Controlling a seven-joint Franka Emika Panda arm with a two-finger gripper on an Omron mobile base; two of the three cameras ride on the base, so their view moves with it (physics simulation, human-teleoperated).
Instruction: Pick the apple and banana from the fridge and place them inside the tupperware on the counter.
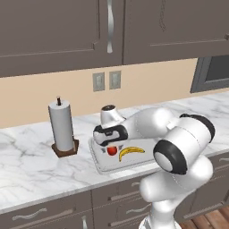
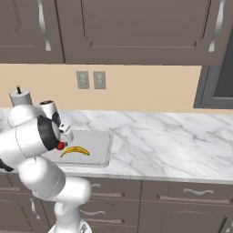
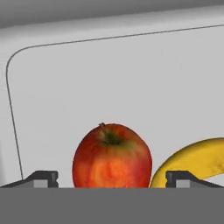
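The apple (image 3: 112, 156) sits in the tupperware (image 3: 65, 87) between the spread fingers of the claw (image 3: 112, 179), untouched. The banana (image 3: 192, 159) lies just beside it.

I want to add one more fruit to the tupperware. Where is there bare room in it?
The tupperware floor is bare across its far half and toward the rounded corner beyond the apple. It is crowded on the near side: the banana lies right beside the apple, with the open gripper straddling the apple.
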